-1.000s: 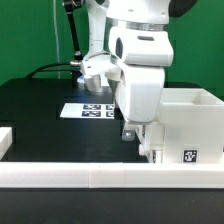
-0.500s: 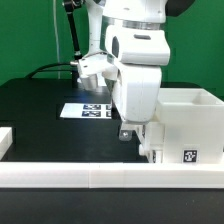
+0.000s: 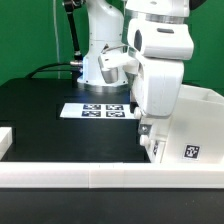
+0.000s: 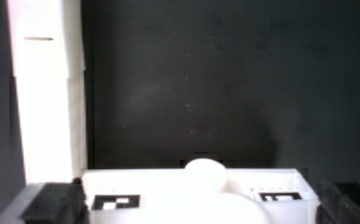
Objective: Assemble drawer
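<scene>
A tall white drawer housing [image 3: 198, 125] with a square tag stands at the exterior view's right, next to the front rail. My gripper [image 3: 148, 136] hangs low at its left side, partly hiding a smaller white part [image 3: 153, 149] there. In the wrist view a white drawer part [image 4: 195, 195] with a round knob [image 4: 203, 170] and two square tags lies between my dark fingers [image 4: 49, 205]. The gripper [image 4: 198, 208] is open, one finger on each side of that part with a thin gap. I cannot tell whether this part is a tray.
The marker board [image 3: 98, 110] lies flat on the black table [image 3: 50, 125] behind the gripper. A long low white rail [image 3: 90, 176] runs along the front edge, also seen as the rail [image 4: 44, 100] in the wrist view. Another white piece [image 3: 5, 139] sits at the exterior view's far left.
The arm has swung toward the exterior view's right, bringing the gripper closer to the housing. The jaws have stayed open.
</scene>
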`<state>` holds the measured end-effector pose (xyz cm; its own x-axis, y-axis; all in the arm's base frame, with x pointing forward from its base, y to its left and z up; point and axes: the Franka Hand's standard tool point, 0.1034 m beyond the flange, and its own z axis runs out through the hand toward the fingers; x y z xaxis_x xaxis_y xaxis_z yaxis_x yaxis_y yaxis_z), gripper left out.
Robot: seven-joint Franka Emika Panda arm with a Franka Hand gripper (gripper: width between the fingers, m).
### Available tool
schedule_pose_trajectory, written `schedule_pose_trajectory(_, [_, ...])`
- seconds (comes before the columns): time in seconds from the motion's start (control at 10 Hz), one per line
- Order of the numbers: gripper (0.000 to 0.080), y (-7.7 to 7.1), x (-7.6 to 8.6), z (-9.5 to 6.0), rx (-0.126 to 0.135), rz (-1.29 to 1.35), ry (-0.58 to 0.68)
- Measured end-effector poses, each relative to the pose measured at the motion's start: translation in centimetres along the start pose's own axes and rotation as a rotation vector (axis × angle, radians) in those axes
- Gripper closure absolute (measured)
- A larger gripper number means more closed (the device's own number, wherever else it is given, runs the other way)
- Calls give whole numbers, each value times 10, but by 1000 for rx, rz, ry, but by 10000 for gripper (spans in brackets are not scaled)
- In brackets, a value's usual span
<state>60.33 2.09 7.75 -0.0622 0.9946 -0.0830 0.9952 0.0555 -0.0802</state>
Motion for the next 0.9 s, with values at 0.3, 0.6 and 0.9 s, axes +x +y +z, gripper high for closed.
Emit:
schedule_pose_trajectory(0.3, [150,0,-9,0,5,13,-6])
schedule_pose_trajectory(0.6, [150,-2,-6,2,9,16,0])
schedule_pose_trajectory(0.9, [150,-13,18,11,30,87,-3])
